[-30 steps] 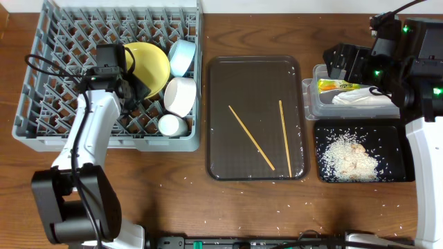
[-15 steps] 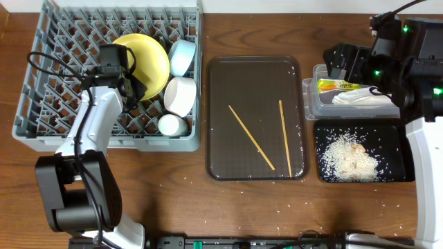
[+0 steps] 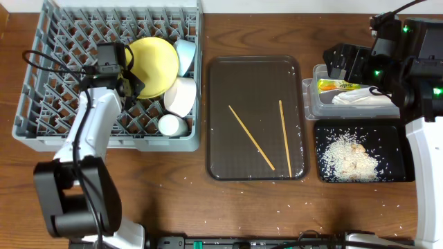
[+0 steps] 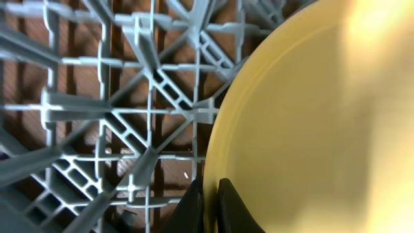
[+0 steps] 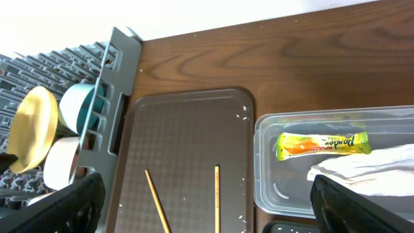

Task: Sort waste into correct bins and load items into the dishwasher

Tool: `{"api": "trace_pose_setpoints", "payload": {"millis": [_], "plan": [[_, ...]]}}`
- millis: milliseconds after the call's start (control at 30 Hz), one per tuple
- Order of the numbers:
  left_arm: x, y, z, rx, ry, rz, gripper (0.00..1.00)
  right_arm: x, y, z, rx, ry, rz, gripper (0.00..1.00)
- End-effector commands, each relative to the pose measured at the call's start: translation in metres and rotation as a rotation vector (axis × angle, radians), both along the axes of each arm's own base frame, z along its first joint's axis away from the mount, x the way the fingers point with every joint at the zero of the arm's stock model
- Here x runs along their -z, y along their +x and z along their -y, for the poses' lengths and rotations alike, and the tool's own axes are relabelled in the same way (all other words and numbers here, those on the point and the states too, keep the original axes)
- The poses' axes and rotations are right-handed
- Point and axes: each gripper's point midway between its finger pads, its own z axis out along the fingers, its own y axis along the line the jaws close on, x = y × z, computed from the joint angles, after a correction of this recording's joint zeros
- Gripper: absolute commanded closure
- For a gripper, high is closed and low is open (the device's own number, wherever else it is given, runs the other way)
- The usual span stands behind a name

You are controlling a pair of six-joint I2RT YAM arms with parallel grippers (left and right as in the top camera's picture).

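Note:
The yellow plate (image 3: 156, 62) stands on edge among the pegs of the grey dishwasher rack (image 3: 55, 83), leaning toward the light-blue bowl (image 3: 185, 52). My left gripper (image 3: 133, 83) is shut on the plate's rim; in the left wrist view its gripper (image 4: 212, 208) pinches the yellow edge (image 4: 304, 116). A white bowl (image 3: 180, 95) and a small white cup (image 3: 170, 124) sit in the rack too. The clear bin (image 3: 309, 104) holds the sachet (image 3: 336, 85) and napkin (image 3: 361, 99). Rice (image 3: 349, 158) lies in the black bin (image 3: 394, 135). My right gripper (image 5: 213, 207) hangs open, empty, above the clear bin.
A dark-brown tray (image 3: 228, 83) lies in the middle with two chopsticks (image 3: 252, 138) on it. Loose rice grains dot the table near the front edge. From the right wrist I see the tray (image 5: 187, 129), the clear bin (image 5: 291, 181) and the rack wall (image 5: 119, 84).
My left gripper has closed on the plate's rim. The plate has tipped up and shifted right toward the light-blue bowl. The right arm has not moved.

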Motion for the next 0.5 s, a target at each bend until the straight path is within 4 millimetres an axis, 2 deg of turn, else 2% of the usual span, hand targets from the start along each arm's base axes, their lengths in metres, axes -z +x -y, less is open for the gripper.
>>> {"api": "trace_pose_setpoints", "payload": {"millis": [0, 233, 467], "plan": [[-0.043, -0.003, -0.006, 0.049, 0.096, 0.083, 0.92, 0.0, 0.001, -0.001, -0.005, -0.004, 0.002, 0.01], [-0.09, -0.013, -0.008, 0.135, 0.178, 0.164, 0.93, 0.0, 0.001, -0.001, -0.005, -0.004, 0.002, 0.01], [-0.132, -0.029, -0.029, 0.137, 0.361, 0.202, 0.93, 0.0, 0.001, -0.001, -0.005, -0.004, 0.002, 0.01]]}}
